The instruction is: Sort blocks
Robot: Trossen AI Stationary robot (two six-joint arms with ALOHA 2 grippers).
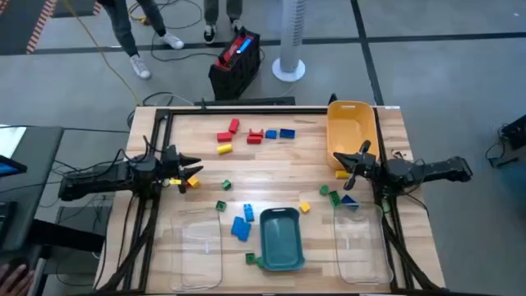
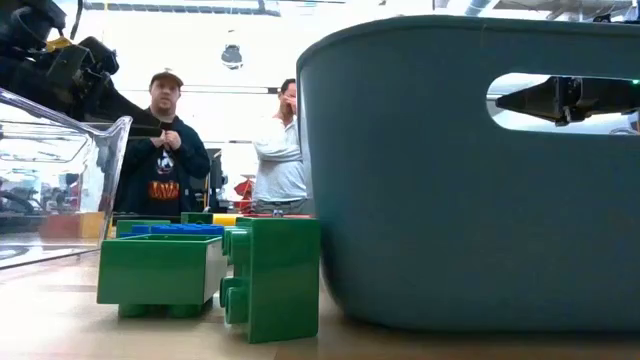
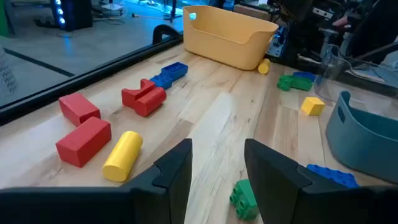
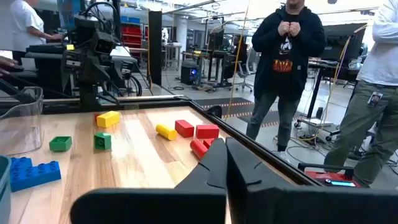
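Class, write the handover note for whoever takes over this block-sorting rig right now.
Left gripper: open, empty, by a yellow block at the table's left.
Right gripper: shut, empty, beside the yellow bin.
Blocks: red blocks and blue blocks lie at the far side, the others loose around the teal bin.
Done: no block shows in either bin.
Left: sort them all.

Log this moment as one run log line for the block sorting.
task: sort blocks | left gripper: over table's left side, nothing seen between its fingers | right gripper: shut, empty, beside yellow bin | blocks: scattered on table
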